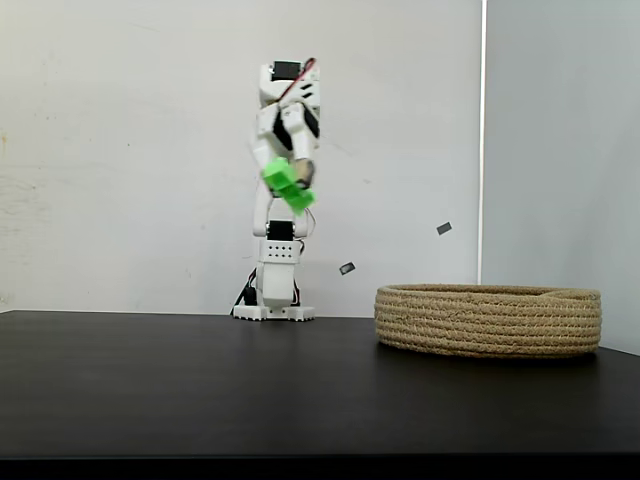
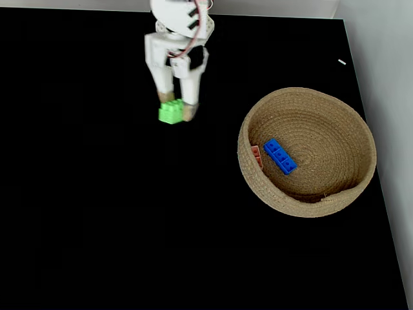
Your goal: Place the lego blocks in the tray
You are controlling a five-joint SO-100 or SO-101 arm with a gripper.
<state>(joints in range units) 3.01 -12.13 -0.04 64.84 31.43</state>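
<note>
My pincer (image 2: 173, 113) is pinched on the green brick (image 2: 170, 112), raised well above the black surface (image 2: 97, 213); in a fixed view from the side the green brick (image 1: 287, 187) hangs tilted in front of my upright arm. Judged step: carry to the tray (image 2: 361, 139). To do it well: keep the squeeze firm, travel high enough to pass the coiled rim, stop over the tray's middle, lower before letting go so the brick does not bounce out. Tray contents: blue brick (image 2: 280, 156) lying flat; pink brick (image 2: 256, 155) beside it against the near wall, partly hidden by the rim.
</note>
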